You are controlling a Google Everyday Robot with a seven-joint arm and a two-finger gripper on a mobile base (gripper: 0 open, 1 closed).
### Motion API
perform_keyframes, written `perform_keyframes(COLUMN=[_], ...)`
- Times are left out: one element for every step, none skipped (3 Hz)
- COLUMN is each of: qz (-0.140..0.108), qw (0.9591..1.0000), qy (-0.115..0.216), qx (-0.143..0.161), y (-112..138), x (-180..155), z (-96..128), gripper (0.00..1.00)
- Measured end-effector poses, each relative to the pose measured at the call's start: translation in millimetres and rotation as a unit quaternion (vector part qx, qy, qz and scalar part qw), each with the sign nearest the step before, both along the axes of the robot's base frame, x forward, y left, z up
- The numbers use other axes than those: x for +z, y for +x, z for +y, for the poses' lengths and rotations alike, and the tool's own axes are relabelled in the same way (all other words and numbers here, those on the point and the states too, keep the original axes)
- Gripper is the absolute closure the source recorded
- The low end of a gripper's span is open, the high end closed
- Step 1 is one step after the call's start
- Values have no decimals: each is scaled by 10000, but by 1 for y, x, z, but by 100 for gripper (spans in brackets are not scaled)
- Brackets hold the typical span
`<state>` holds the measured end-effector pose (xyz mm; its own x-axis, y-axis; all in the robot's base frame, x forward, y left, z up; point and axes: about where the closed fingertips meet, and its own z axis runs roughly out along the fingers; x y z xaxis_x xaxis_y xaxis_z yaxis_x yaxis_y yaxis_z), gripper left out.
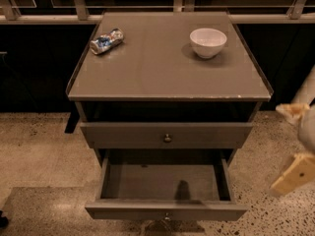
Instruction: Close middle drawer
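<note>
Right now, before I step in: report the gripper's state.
Gripper: open, holding nothing, hanging right of the cabinet, not touching the pulled-out middle drawer.

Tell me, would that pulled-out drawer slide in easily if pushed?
The middle drawer looks empty, so it is probably light and should slide straight in. Its box looks like rigid wood, so it likely won't flex. The gripper hangs right of the cabinet, not touching it.
</note>
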<state>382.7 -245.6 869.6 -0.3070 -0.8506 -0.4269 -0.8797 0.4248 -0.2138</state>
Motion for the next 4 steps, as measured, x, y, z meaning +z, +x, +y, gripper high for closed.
perform_keyframes(qz=[114, -119, -123, -123], qw=[9963, 9950, 9953, 9953], qy=[744, 766, 742, 742], qx=[-412, -634, -607, -607], y=[-15, -5, -4, -4], x=[-83, -89, -86, -86], z=[-6, -14, -13, -13], gripper=[0, 19, 42, 65])
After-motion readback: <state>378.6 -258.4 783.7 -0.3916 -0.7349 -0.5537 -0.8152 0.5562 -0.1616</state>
